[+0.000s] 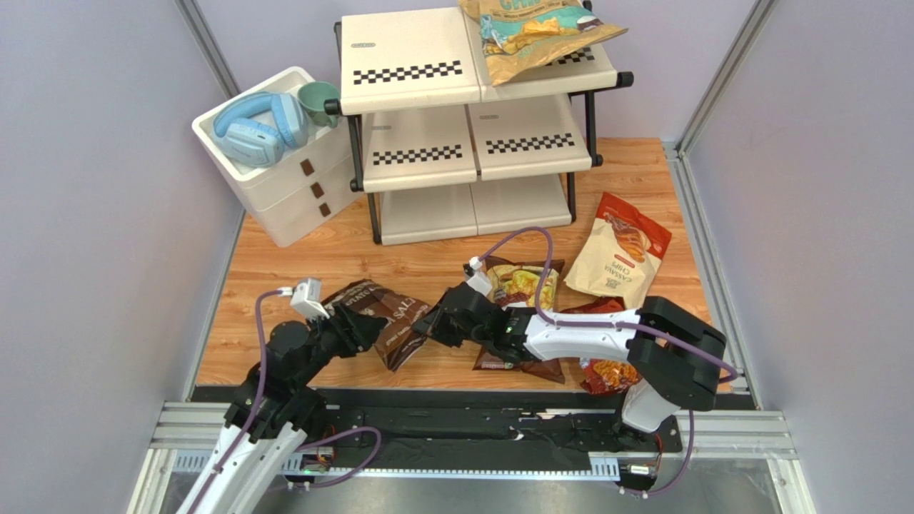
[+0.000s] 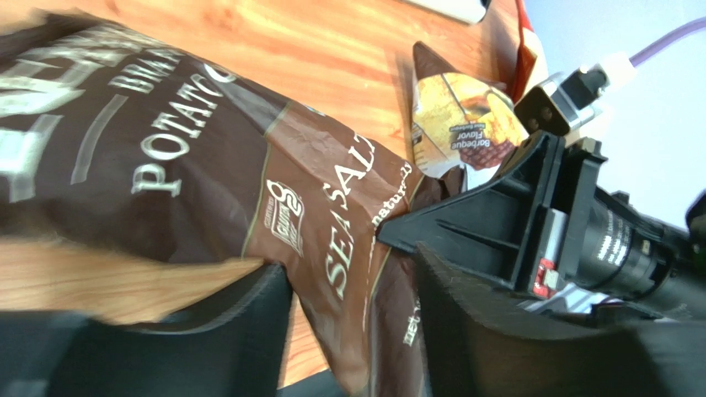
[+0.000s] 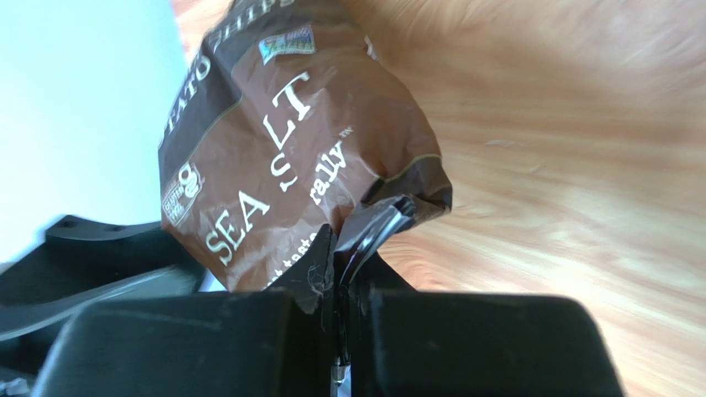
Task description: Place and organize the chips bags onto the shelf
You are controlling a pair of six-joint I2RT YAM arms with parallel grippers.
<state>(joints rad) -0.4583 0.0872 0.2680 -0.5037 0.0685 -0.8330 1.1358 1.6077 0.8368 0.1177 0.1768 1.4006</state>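
**Handover of the dark brown Sea Salt bag (image 1: 392, 316).** The bag was held above the tabletop (image 1: 322, 252) in front of the shelf (image 1: 418, 150). The right pincer (image 3: 336, 285) was closed tight on a crimped corner of the bag. The left pincer (image 2: 352, 281) stood parted, its fingers (image 2: 224, 331) flanking the bag's edge without pinching it.

Likely faults:
- The narrow hold on the seam could slip or tear under the bag's weight.
- The film could catch on the left pincer if moved before its fingers cleared.
- The right arm, passing above the white-red bag (image 1: 522, 287) and the red bag (image 1: 606, 377), could drag them.

Bare wood lay between the bag and the shelf. The middle and bottom tiers showed nothing on them. The tan-and-teal bag (image 1: 536, 38) overhung the top tier's right front edge. The white drawer box (image 1: 284, 187) stood just beside the shelf's left side, and the enclosure walls were near on both sides.
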